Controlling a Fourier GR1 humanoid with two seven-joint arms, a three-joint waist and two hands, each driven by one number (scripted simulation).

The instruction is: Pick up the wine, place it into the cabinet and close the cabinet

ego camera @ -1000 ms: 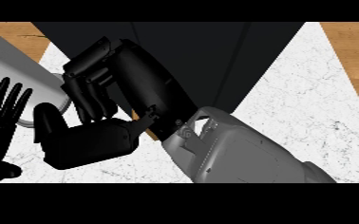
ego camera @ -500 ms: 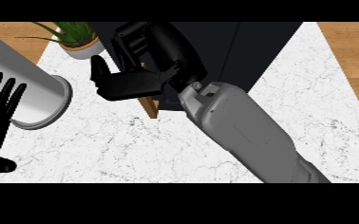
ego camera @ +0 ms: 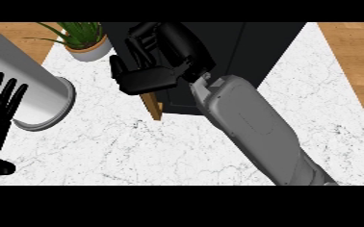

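Right hand (ego camera: 167,57) lay against the cabinet (ego camera: 249,53), its grip unclear to me; left hand (ego camera: 10,108) rested open, far left.

A grey forearm (ego camera: 249,125) with an inset panel outline carries the black right hand (ego camera: 160,57); the left hand (ego camera: 8,107) is black.

the cabinet (ego camera: 263,48) is a black box standing on the white marbled tabletop (ego camera: 142,149) at the view's top middle; a thin vertical seam runs down its dark front; a wood-coloured door edge (ego camera: 151,107) juts at its lower left corner, just below the right robot hand (ego camera: 149,79), which hides part of its left side
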